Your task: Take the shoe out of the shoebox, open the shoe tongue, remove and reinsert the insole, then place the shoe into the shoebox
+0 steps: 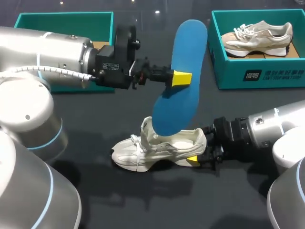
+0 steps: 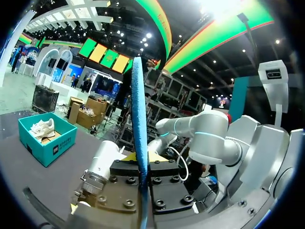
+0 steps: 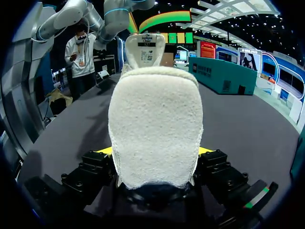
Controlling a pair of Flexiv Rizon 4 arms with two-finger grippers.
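Observation:
A white shoe (image 1: 159, 147) stands upright on the dark table, toe to the left. My right gripper (image 1: 199, 158) is shut on its heel (image 3: 155, 124), a yellow fingertip (image 3: 102, 150) on each side. The tongue (image 3: 147, 50) is pulled up. My left gripper (image 1: 181, 78) is shut on a blue insole (image 1: 178, 76), held on edge above the shoe, its lower end over the opening. In the left wrist view the insole (image 2: 139, 114) rises edge-on from between the fingers. I cannot tell whether it touches the shoe.
A teal shoebox (image 1: 257, 74) at the back right holds a beige shoe (image 1: 259, 38). A second teal shoebox (image 1: 64, 21) sits at the back left, partly behind my left arm.

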